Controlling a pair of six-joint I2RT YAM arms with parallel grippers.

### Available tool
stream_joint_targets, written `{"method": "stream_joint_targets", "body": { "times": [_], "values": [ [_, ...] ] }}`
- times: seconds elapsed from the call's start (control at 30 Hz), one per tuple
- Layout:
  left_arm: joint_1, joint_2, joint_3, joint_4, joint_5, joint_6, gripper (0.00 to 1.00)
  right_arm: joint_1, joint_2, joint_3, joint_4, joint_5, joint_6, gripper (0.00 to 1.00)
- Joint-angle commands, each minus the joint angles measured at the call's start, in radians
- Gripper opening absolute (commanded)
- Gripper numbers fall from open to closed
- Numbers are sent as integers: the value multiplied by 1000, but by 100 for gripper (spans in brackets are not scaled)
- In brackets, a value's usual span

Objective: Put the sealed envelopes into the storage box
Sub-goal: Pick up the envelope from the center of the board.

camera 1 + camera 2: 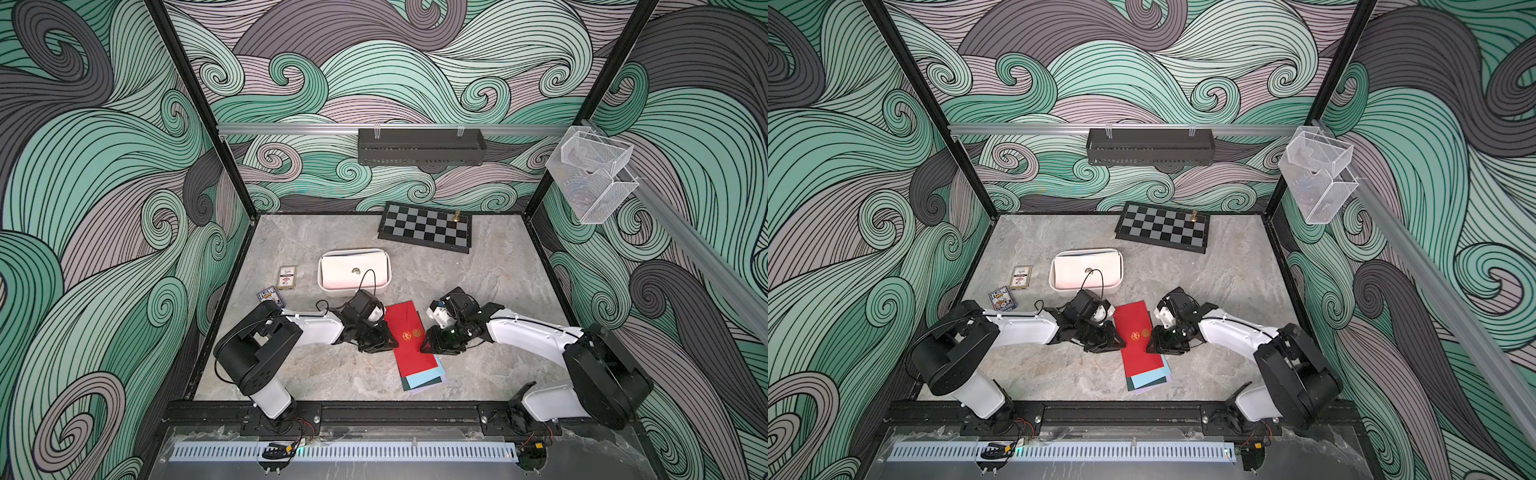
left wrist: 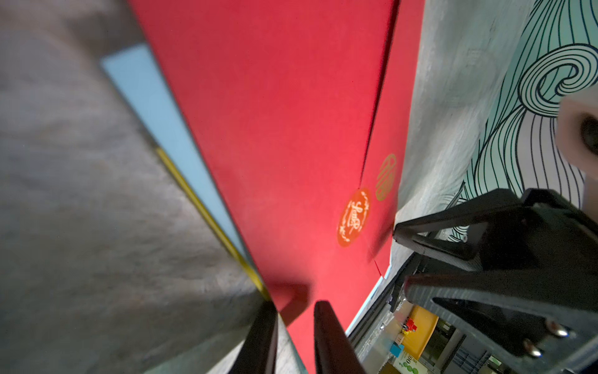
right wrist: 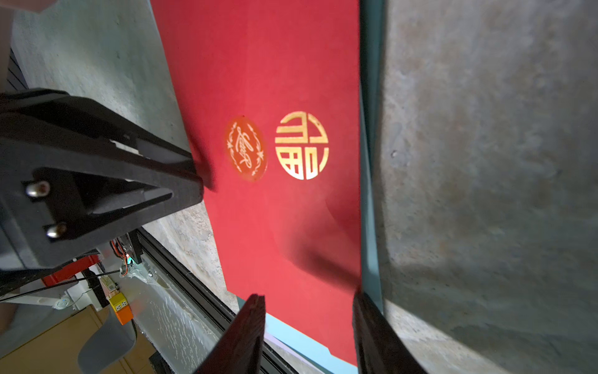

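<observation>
A pile of sealed envelopes lies at the table's front middle. The red envelope (image 1: 405,320) (image 1: 1133,320) is on top, with a round seal sticker (image 3: 246,148). Light blue (image 1: 424,378), dark green and lilac ones fan out beneath, and a yellow edge (image 2: 207,213) shows too. My left gripper (image 1: 388,340) (image 2: 294,330) stands at the pile's left edge, jaws slightly apart, one finger over the red envelope. My right gripper (image 1: 428,345) (image 3: 310,323) is open over the red envelope's right edge. The white storage box (image 1: 332,291) (image 1: 1059,286) stands just behind, with a pale envelope (image 1: 349,270) inside.
Two small card packs (image 1: 286,277) (image 1: 271,296) lie left of the box. A chessboard (image 1: 426,226) with a gold piece (image 1: 457,216) sits at the back. A black perforated tray (image 1: 422,145) hangs on the back rail and a clear wire bin (image 1: 590,174) on the right rail.
</observation>
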Motion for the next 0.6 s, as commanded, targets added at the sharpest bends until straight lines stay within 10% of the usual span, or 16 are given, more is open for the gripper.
{"method": "stream_joint_targets", "body": {
  "times": [0.0, 0.57],
  "values": [
    [2, 22, -18, -23, -13, 14, 25, 9, 12, -14, 11, -8, 15, 48],
    [2, 23, -26, -18, -13, 13, 24, 8, 19, -34, -10, 38, 2, 51]
  ]
}}
